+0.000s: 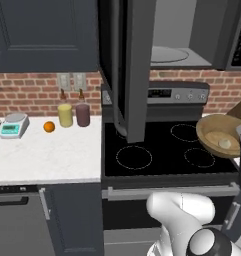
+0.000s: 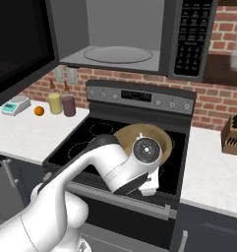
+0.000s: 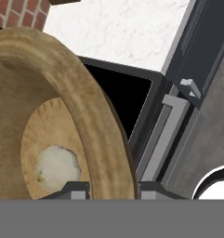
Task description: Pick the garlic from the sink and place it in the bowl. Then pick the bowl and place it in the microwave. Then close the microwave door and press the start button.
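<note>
At the lower centre of the hand view, the two-finger gripper (image 3: 111,190) was clamped on the rim of the round tan wooden bowl (image 3: 62,116), one finger on each side. The pale cream garlic bulb (image 3: 56,167) lay inside it. In the left base view the bowl (image 1: 218,135) hung at the right edge, above the black stove top (image 1: 162,150), below the open grey-black microwave (image 1: 192,35).

A black stove (image 1: 167,150) with four ring burners sits between two white marble desk stretches (image 1: 47,150). On the left stretch stand a small scale (image 1: 14,125), an orange fruit (image 1: 49,127), a yellow bottle (image 1: 65,115) and a maroon bottle (image 1: 83,114) just beside each other. A knife block (image 2: 234,135) stands on the right stretch against the brick wall (image 1: 27,90).
</note>
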